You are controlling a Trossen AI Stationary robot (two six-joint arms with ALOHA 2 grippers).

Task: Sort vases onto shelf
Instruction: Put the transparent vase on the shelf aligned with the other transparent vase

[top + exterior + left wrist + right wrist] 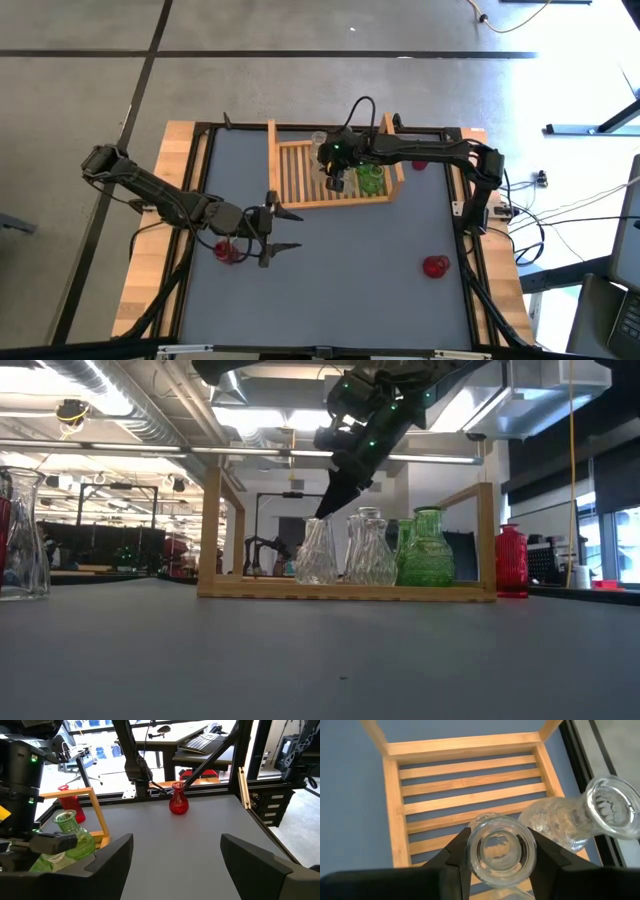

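**Clear vase at the neck, over the shelf**

Nearest to us, the left claw hung over the front of the grey table, its fingers spread wide and holding nothing. Just beside it stood a red vase, and a second red vase stood well apart near the table's right edge.

Farther back, the right claw was over the wooden shelf, its fingers closed narrowly on the rim of a clear vase. In the low view that vase stood upright on the slatted base. We judged the glass stiff, smooth and breakable, fairly light, and likely to slip if squeezed at the flared body; the narrow neck under the lip looked the safest place to take hold, with a straight lift and a gentle set-down.

On the shelf we counted two or perhaps three clear vases and at least one green vase; the overlap kept us from being surer. Beyond the shelf's far right side stood a third red vase. At the low view's left edge another clear vase showed.
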